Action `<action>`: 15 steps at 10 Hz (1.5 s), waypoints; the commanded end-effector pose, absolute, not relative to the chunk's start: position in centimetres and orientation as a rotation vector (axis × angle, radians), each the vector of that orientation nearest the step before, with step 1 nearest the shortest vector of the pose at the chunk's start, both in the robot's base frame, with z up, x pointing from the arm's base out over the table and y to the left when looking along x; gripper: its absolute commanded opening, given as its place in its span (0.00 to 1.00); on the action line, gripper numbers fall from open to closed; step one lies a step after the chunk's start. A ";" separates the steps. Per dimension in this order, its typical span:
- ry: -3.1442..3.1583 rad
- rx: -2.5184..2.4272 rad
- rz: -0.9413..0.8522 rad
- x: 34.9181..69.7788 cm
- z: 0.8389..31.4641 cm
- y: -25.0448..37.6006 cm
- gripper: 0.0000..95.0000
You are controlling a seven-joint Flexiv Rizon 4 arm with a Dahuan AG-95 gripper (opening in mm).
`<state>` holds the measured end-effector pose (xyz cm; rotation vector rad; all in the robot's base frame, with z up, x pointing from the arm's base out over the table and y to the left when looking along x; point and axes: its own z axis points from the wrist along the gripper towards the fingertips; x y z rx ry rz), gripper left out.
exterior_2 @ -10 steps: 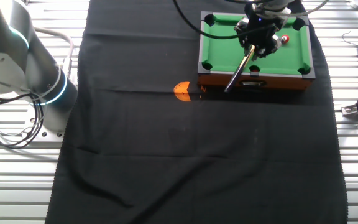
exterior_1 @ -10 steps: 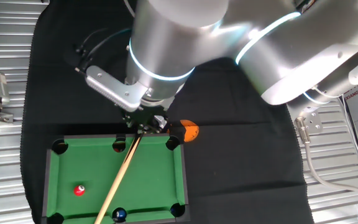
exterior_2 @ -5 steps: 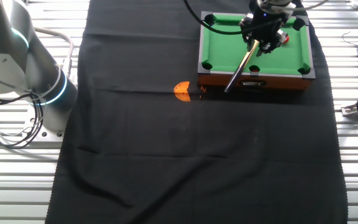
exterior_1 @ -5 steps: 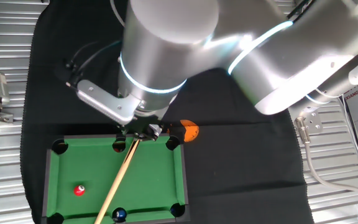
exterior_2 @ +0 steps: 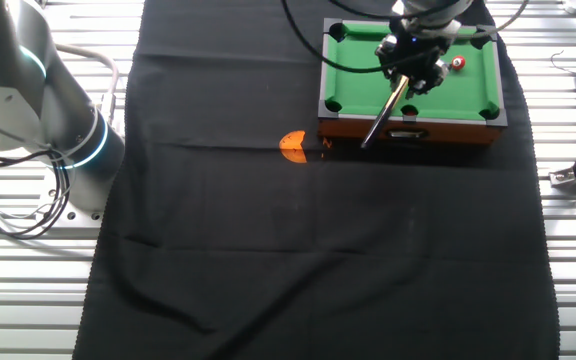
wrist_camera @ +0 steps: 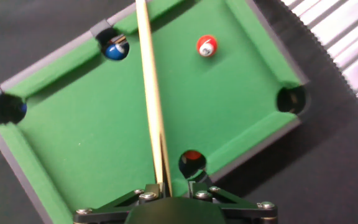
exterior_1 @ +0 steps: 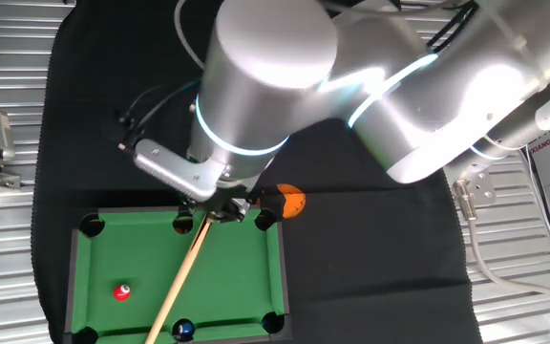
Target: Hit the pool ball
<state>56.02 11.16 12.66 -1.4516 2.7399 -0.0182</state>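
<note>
Hand view shows the black two-finger gripper (wrist_camera: 165, 186) over the butt of a long pale wooden cue stick (wrist_camera: 150, 87), which runs across the green felt of the small toy pool table (wrist_camera: 67, 143) and out past the far rail.

- Small glossy red pool ball with a white spot (wrist_camera: 207, 45) sits on the felt to the right of the cue line, apart from the stick, no contact. In one fixed view the same ball (exterior_1: 121, 291) lies near the table's left end, well off the cue (exterior_1: 184, 282).
- Dark blue ball (wrist_camera: 115, 50) rests in a far pocket just left of the cue; orange patch (exterior_1: 293, 203) is off the table on the black cloth (exterior_1: 370, 239).

Step, as I read it: reaching down to grasp the cue, strike not made. The cue points past the red ball, not at it. Next move calls for closing the gripper on the cue, then a short push. Risk: clipping the blue ball or a rail.
</note>
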 end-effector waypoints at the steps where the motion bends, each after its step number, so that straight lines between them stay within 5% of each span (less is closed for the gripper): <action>1: 2.780 -1.448 -0.049 56.1 12.6 11.1 0.20; 15: 2.791 -1.439 -0.038 55.9 12.0 11.2 0.20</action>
